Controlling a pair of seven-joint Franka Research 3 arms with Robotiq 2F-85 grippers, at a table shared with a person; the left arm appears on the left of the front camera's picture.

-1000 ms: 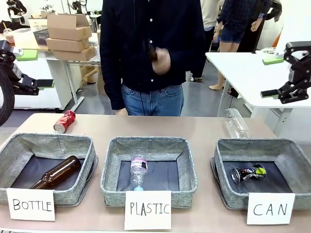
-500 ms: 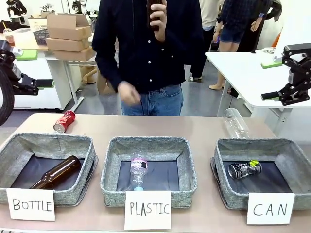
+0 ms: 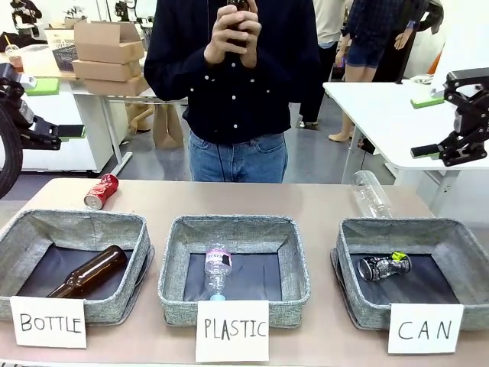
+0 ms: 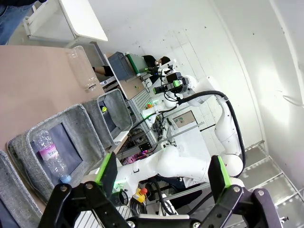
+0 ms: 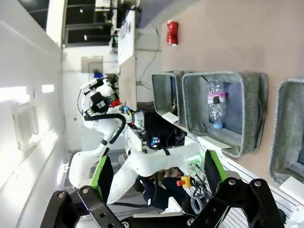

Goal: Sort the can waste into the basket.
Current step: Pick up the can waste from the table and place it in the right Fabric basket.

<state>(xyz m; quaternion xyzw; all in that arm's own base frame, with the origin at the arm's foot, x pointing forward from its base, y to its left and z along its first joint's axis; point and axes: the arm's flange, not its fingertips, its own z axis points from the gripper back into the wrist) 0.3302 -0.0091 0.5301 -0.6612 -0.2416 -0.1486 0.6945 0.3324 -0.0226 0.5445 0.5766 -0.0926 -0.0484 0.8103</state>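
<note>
A red can (image 3: 101,191) lies on its side on the table behind the BOTTLE bin, and it also shows far off as the red can (image 5: 172,32). A dark can (image 3: 384,266) with yellow-green print lies inside the grey basket (image 3: 397,227) behind the "CAN" card (image 3: 425,329). All of that dark can (image 4: 103,109) shows inside the basket (image 4: 116,111). My left gripper (image 3: 57,108) hangs open at the far left, above and away from the table. My right gripper (image 3: 422,126) hangs open at the far right. The green-padded jaws of the left gripper (image 4: 163,173) and the right gripper (image 5: 157,172) stand wide with nothing between them.
A brown bottle (image 3: 88,273) lies in the BOTTLE bin (image 3: 76,222). A clear bottle (image 3: 218,267) lies in the PLASTIC bin (image 3: 233,223). Another clear bottle (image 3: 370,195) rests on the table behind the basket. The person's hands (image 3: 233,30) hold a dark object at chest height.
The dark can shifted slightly left in the basket and settled. The person brought both hands up around the dark object. My right gripper dipped slightly.
</note>
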